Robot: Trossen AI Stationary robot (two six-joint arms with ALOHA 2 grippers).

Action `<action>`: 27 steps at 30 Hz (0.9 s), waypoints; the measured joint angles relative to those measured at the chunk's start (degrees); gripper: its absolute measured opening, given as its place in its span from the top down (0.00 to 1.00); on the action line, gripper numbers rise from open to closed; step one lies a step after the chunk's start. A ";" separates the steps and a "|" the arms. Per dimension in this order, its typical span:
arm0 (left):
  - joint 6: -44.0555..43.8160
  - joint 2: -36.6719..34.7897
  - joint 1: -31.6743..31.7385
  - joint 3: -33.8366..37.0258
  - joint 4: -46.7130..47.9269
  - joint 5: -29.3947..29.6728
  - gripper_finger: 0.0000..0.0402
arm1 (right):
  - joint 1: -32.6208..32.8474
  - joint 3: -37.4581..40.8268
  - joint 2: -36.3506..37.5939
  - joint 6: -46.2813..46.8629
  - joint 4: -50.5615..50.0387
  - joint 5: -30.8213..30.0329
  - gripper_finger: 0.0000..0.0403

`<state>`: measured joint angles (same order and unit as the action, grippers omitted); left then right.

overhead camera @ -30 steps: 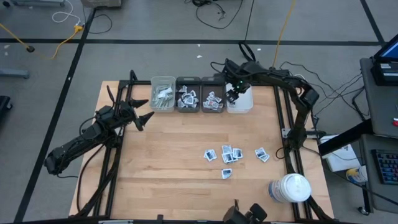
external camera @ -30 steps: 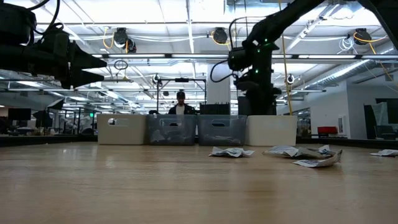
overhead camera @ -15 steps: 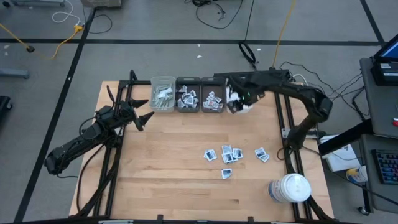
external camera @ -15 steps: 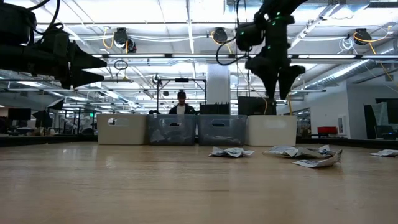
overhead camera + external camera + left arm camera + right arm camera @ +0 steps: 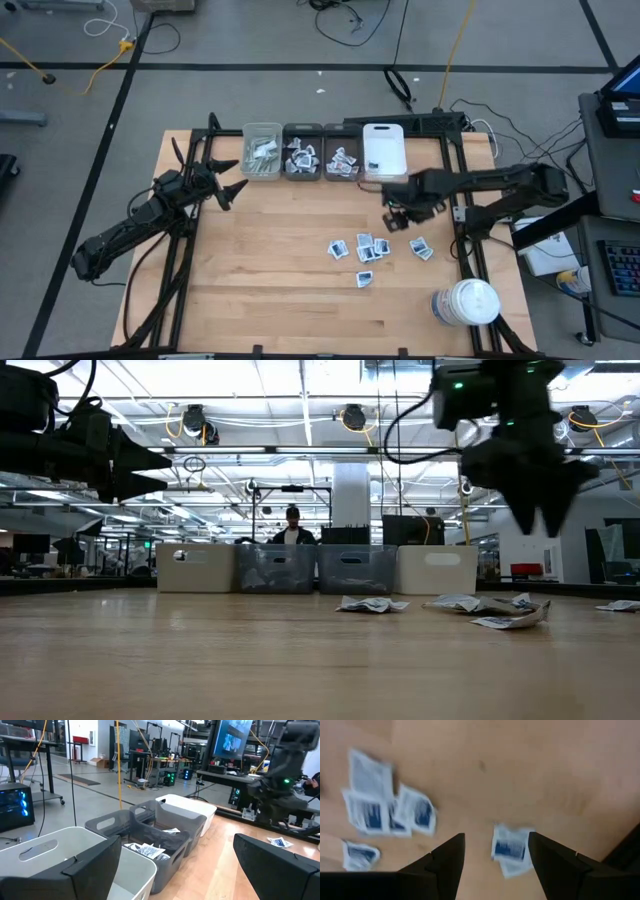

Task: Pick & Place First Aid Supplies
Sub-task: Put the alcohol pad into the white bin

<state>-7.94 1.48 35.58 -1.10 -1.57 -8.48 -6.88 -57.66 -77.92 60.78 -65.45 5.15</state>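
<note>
Sachets (image 5: 372,249) lie loose on the bench (image 5: 270,270), near its right side. From above, the right pincer (image 5: 397,219) hangs over them, fingers apart and empty (ready to grab, I think). The left pincer (image 5: 232,178) waits wide open. Right wrist view: one sachet (image 5: 510,847) sits between the fingers, more lie to the left.

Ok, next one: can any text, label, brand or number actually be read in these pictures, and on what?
None can be read.
Sachets loose on the table: dark and blue print blocks, too blurred to read, even under the open right gripper.
Sachets in the grey bins: print too small.
White jar: no label legible.
Screen in the room behind: picture only, no readable words.
</note>
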 joint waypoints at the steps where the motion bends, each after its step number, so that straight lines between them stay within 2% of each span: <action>1: 0.01 0.00 0.01 0.00 -0.01 0.01 0.02 | 1.35 1.21 0.90 1.68 0.06 1.07 0.47; 7: 0.00 0.01 0.01 0.00 0.00 0.00 0.02 | 8.28 7.24 6.19 10.56 -0.14 4.54 0.47; 12: -0.01 0.01 0.01 0.00 0.01 -0.01 0.02 | 11.59 10.61 8.40 14.88 -0.16 7.43 0.47; 21: -0.01 0.02 0.00 0.00 0.01 0.00 0.02 | 12.08 17.80 6.32 14.61 8.64 8.62 0.47; 27: -0.01 0.00 -0.01 0.00 0.01 0.01 0.02 | 10.32 23.32 3.80 12.62 18.04 8.23 0.47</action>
<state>-7.94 1.48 35.58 -1.10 -1.56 -8.47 3.43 -34.35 -74.13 73.41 -47.40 13.37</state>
